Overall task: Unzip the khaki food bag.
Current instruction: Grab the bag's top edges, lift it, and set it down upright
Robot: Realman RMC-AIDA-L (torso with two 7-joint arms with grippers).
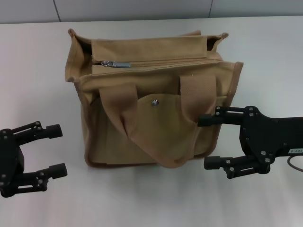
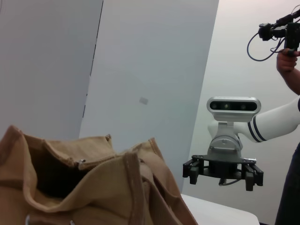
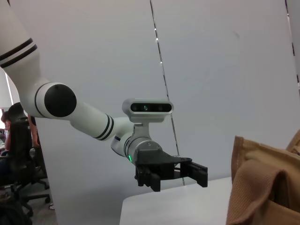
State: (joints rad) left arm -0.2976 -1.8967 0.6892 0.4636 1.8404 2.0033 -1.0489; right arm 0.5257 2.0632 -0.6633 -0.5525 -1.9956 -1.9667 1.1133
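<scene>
The khaki food bag stands upright on the white table. It has two wide strap handles folded down and a front pocket with a silver snap. Its top zipper is closed, with the metal pull at the bag's left end. My left gripper is open and empty, to the left of the bag near the front edge. My right gripper is open beside the bag's right front corner, its upper finger close to the right handle. The bag also shows in the left wrist view and in the right wrist view.
A grey wall panel runs behind the table. The left wrist view shows a person holding a camera rig at the far side. The right wrist view shows a seated person and a chair beyond the table.
</scene>
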